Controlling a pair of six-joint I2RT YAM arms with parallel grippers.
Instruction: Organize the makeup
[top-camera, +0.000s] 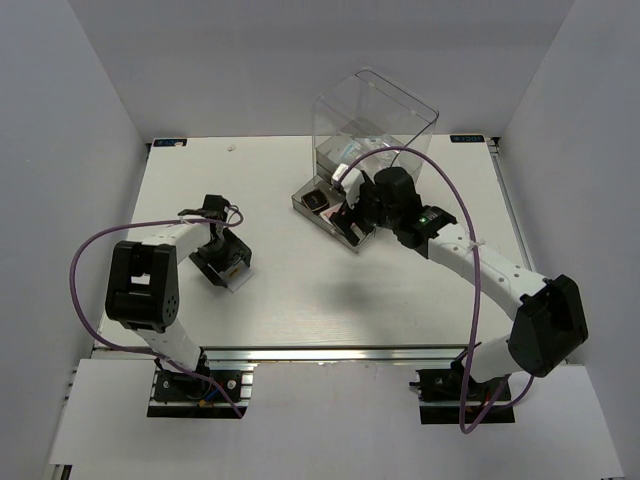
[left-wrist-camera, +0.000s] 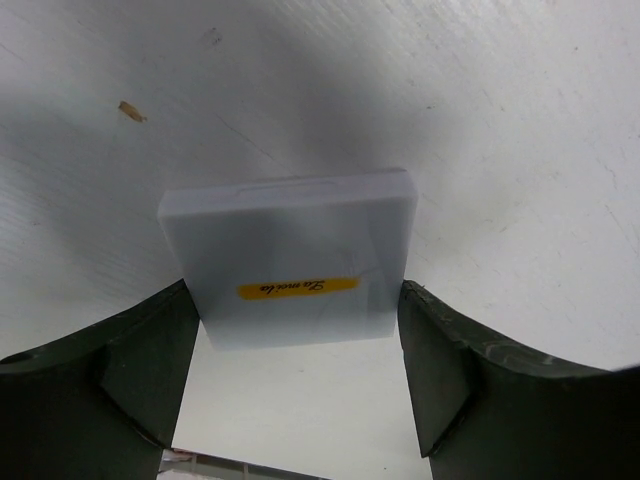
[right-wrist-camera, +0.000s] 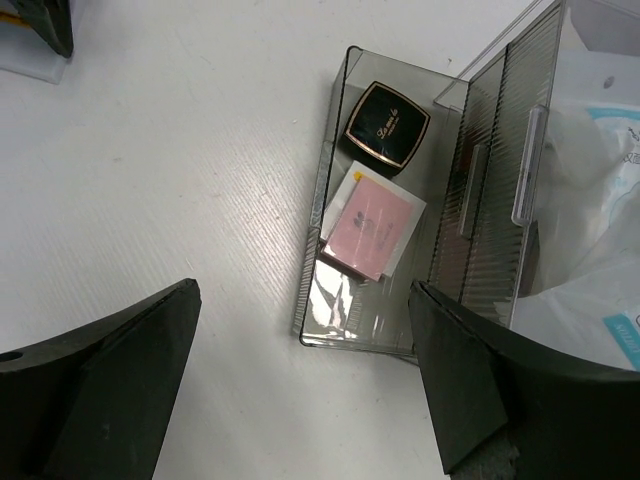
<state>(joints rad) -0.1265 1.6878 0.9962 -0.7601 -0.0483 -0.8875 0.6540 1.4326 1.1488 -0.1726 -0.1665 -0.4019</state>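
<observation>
- Your left gripper (left-wrist-camera: 295, 310) was low over the white table (top-camera: 300, 300), on its left half, well apart from the other arm.
- Its two black fingers (left-wrist-camera: 140, 360) stood on either side of a white flat box (left-wrist-camera: 290, 255) with a yellow label strip. Each inner face was right against a side edge of the box.
- Whether those fingers were already pressing the white flat box or only bracketing it, you could not tell from the wrist view.
- In the overhead view the white flat box (top-camera: 237, 279) lay flat on the table just at the gripper's tip.
- A small brown speck (left-wrist-camera: 130, 110) sat on the table beyond the box.
- Your right gripper (right-wrist-camera: 302, 330) hung spread wide with nothing between its fingers, above the near end of a smoky clear plastic drawer (right-wrist-camera: 318, 235).
- That drawer was pulled out in front of the tall clear plastic case (top-camera: 375, 110) at the far middle of the table.
- Inside the drawer, a black square compact (right-wrist-camera: 388, 123) with a thin gold rim lay at the far end.
- A pink square (right-wrist-camera: 372, 220) on a white backing card lay just beside the compact, toward the middle of the drawer.
- A white blue-printed packet (right-wrist-camera: 610, 190) showed past the ribbed wall of the case; which compartment it was in, you could not tell.
</observation>
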